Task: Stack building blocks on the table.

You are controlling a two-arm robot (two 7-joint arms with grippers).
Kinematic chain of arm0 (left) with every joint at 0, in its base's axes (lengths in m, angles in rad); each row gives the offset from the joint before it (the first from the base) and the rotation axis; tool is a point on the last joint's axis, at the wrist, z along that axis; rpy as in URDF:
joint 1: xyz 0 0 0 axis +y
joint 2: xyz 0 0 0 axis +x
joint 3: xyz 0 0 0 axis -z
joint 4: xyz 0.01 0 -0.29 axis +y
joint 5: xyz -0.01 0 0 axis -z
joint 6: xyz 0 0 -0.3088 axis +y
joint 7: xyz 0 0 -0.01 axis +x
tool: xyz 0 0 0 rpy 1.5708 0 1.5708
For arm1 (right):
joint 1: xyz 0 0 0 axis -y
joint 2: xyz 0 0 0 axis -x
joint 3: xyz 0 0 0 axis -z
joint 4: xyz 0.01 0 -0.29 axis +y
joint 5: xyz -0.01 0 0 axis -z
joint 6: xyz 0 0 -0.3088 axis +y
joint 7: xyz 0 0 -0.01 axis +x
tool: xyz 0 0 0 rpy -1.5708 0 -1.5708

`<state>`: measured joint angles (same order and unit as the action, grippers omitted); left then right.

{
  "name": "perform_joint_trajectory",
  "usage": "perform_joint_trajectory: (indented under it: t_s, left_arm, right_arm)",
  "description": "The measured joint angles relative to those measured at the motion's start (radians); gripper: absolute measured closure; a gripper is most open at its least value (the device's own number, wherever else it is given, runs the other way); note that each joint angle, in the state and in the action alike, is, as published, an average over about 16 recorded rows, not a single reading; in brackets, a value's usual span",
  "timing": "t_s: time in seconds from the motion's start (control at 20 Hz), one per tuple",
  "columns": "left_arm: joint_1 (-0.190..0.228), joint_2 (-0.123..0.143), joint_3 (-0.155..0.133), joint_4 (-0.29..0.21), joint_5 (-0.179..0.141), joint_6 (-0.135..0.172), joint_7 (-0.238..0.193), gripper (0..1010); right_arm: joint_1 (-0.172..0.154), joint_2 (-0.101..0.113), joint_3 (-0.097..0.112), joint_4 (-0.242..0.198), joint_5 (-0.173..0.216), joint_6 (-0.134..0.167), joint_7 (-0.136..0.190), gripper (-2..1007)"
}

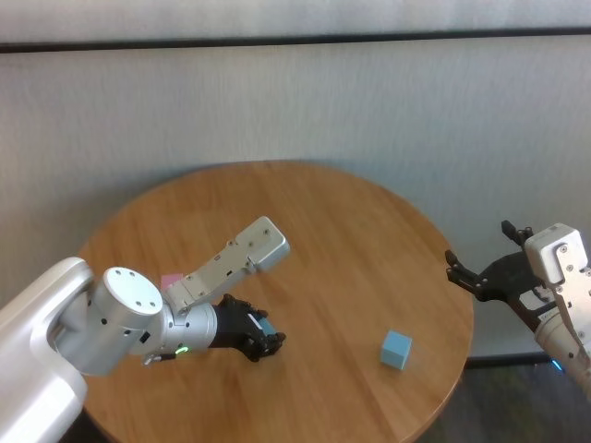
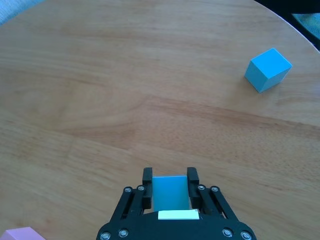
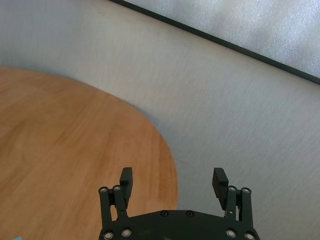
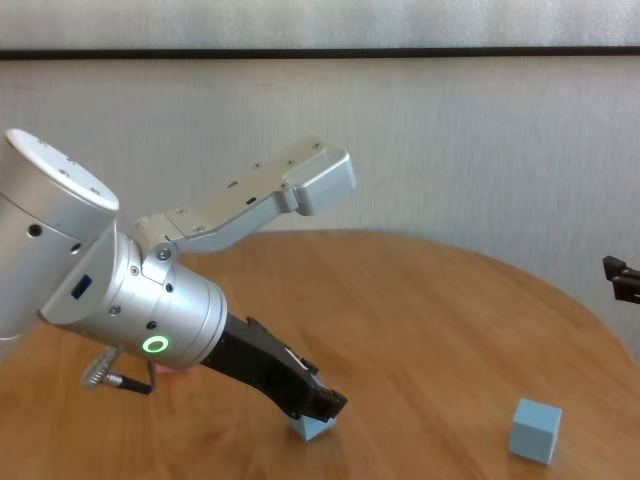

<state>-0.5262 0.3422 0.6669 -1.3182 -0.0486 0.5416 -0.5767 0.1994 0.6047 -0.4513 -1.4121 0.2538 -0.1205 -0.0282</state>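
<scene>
From the head view, the left gripper was low over the near-left part of the table, its fingers around a blue cube. A sliver of the pink cube peeked out behind the left arm, well away from the second blue cube, which sat alone toward the right edge. The right gripper hung off the table's right side, idle.

The left wrist view showed it best: the blue cube sat between the two fingers, which flanked its side faces closely; whether they were actually pressing or just loosened I could not tell. The other blue cube lay far off, and a pink corner showed at the frame's edge.

In the right wrist view the right gripper stood wide apart and empty, beyond the table's rim.

From the chest view, the held cube seemed to rest on the wood under the left gripper, with the far blue cube well apart.

These cubes looked light, stiff and matte, so likely not slippery. Squeezing two opposite flat faces, squarely and near mid-height, should keep one level for stacking.
</scene>
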Motion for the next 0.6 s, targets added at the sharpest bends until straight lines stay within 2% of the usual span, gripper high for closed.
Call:
perform_joint_trajectory:
  t_s: [0.35, 0.6]
  left_arm:
    - [0.006, 0.003, -0.006, -0.012, -0.002, 0.003, 0.009, 349]
    - [0.026, 0.010, -0.043, -0.060, -0.010, -0.001, 0.042, 192]
  right_arm:
    - [0.000, 0.000, 0.000, 0.000, 0.000, 0.000, 0.000, 1]
    - [0.000, 0.000, 0.000, 0.000, 0.000, 0.000, 0.000, 0]
